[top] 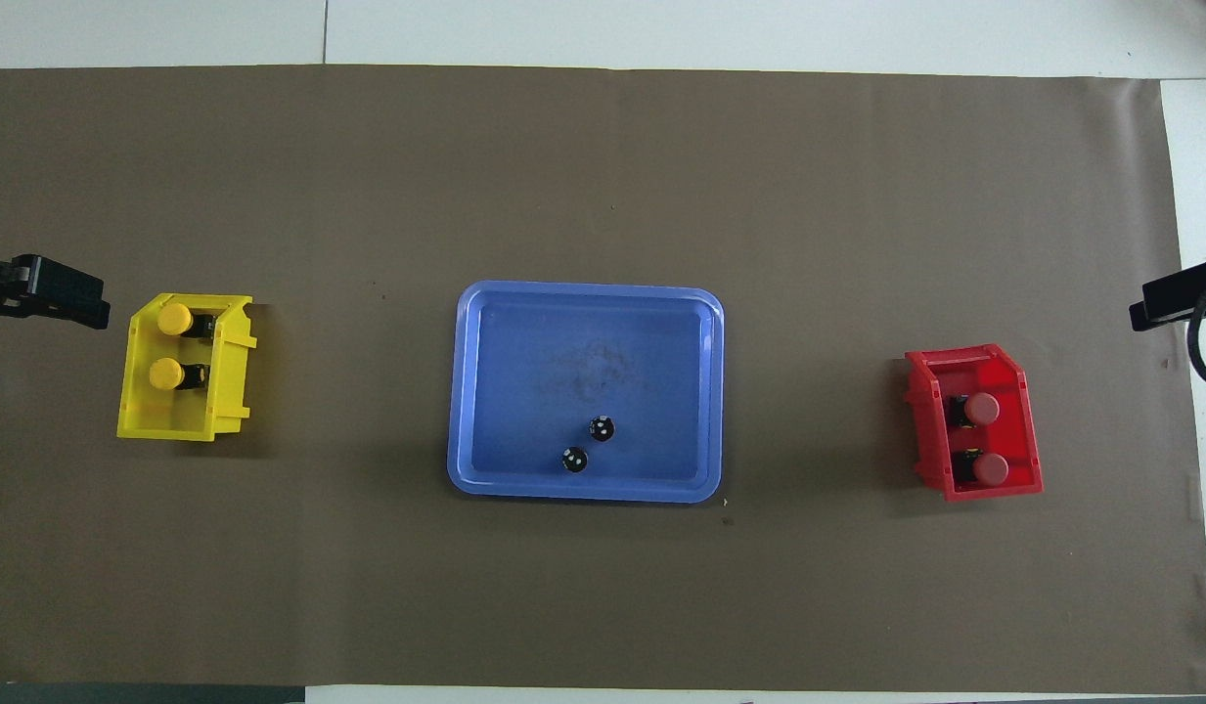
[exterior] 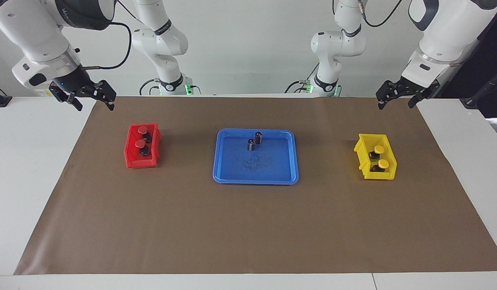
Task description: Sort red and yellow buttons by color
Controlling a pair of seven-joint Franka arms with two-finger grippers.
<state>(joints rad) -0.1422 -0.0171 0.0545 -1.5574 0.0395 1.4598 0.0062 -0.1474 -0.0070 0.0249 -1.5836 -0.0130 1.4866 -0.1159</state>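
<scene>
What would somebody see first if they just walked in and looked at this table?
Probably the three bright boxes in a row on the brown mat: a red bin holding two red buttons toward the right arm's end, a blue tray in the middle with two dark cylinders, and a yellow bin holding two yellow buttons toward the left arm's end. The right gripper and left gripper hang open and empty-handed.

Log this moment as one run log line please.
red buttons: red bin | yellow buttons: yellow bin | left pincer: open, raised | right pincer: open, raised
</scene>
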